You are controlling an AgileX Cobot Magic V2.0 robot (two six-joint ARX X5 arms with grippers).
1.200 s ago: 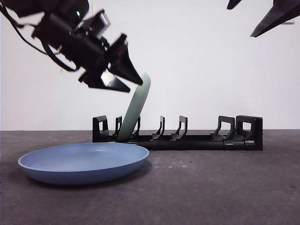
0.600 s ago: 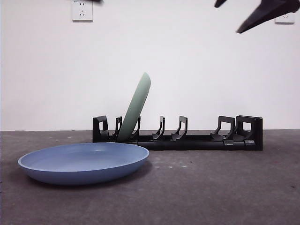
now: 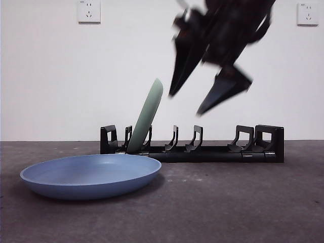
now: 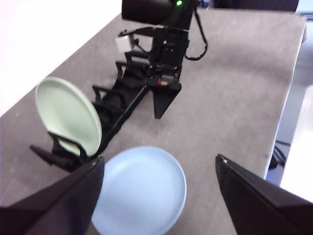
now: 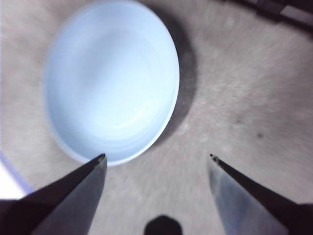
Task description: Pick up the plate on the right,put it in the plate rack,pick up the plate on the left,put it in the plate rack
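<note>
A pale green plate (image 3: 147, 119) (image 4: 68, 115) stands tilted between the prongs at the left end of the black plate rack (image 3: 217, 151) (image 4: 122, 105). On the table in front of the rack's left end lies a blue plate (image 3: 91, 174) (image 4: 139, 188) (image 5: 110, 78). My right gripper (image 3: 186, 104) (image 5: 156, 155) (image 4: 161, 100) hangs open and blurred above the middle of the rack, holding nothing, with the blue plate ahead of its jaws. High above the table, my left gripper (image 4: 159, 158) is open and empty, out of the front view.
Two wall sockets (image 3: 88, 11) (image 3: 307, 13) sit on the white wall behind. The table's edge (image 4: 288, 98) runs along the far side from the rack. The right half of the rack holds no plate.
The left arm rose from the green plate and left the front view. The right gripper swung down from the top right corner to above the rack's middle.
</note>
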